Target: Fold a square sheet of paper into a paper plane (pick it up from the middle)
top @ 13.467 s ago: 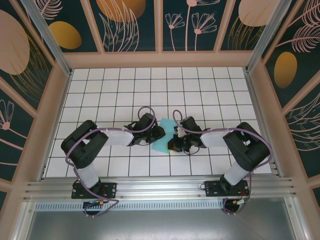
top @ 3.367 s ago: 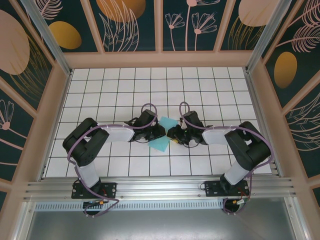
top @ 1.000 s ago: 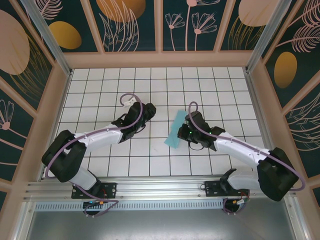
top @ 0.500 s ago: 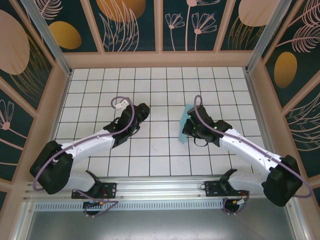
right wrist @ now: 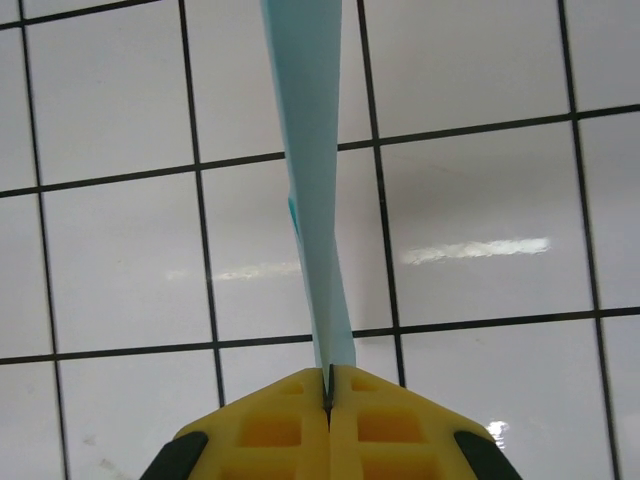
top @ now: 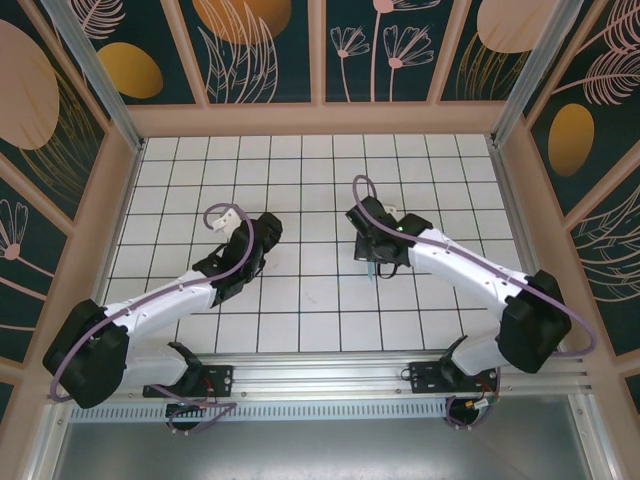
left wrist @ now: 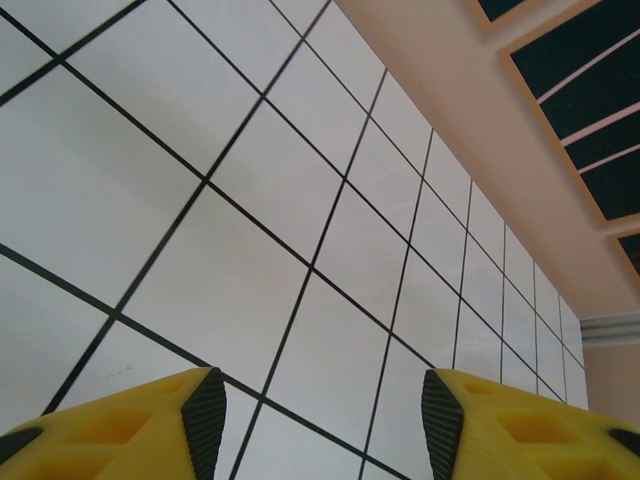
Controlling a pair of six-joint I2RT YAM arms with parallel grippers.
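Note:
The sheet of paper (right wrist: 315, 200) is light turquoise and looks slim and long from its edge. It hangs edge-on above the white grid tiles, running away from my right gripper (right wrist: 329, 375), whose yellow fingers are shut on its near end. From above, only a thin sliver of the paper (top: 372, 268) shows below the right gripper (top: 376, 254), right of the table's middle. My left gripper (top: 266, 228) is left of centre, about three tiles from the paper. In its wrist view the left gripper (left wrist: 322, 425) is open, with bare tiles between the black pads (left wrist: 205, 420).
A white grid-tiled table (top: 320, 320) is enclosed by peach-framed walls (top: 320, 118) with dark floral panels. An aluminium rail (top: 320, 375) with the arm bases runs along the near edge. The far wall (left wrist: 470, 110) rises beyond the left gripper.
The right gripper swung the paper toward the back and turned it edge-on, so it now shows as a sliver from above. The left arm drew leftward, away from it, its jaws widening.

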